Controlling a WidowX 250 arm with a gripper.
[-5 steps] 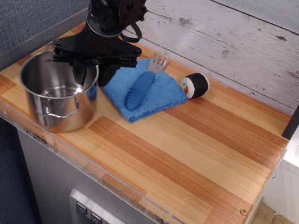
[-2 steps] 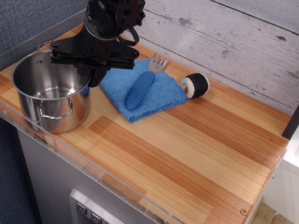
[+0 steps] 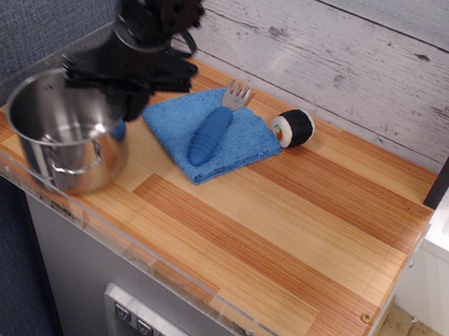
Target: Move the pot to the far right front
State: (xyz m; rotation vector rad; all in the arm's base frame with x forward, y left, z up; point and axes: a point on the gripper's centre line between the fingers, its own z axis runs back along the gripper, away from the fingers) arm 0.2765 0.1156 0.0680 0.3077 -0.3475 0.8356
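Observation:
The shiny steel pot [image 3: 60, 159] is at the left front of the wooden counter [image 3: 284, 221], lifted a little off it and slightly tilted, with one wire loop handle facing me. My black gripper [image 3: 119, 114] comes down from above and is shut on the pot's far right rim, one finger inside and one outside. The pot is empty and looks slightly blurred.
A blue cloth [image 3: 241, 147] lies behind the middle, with a blue-handled fork [image 3: 210, 134] on it. A sushi roll [image 3: 293, 127] stands to its right near the plank wall. A clear acrylic guard [image 3: 189, 276] runs along the front and left edges.
My gripper, holding the pot by its rim, has raised it and carried it to the left. The cloth, fork and sushi roll have not moved.

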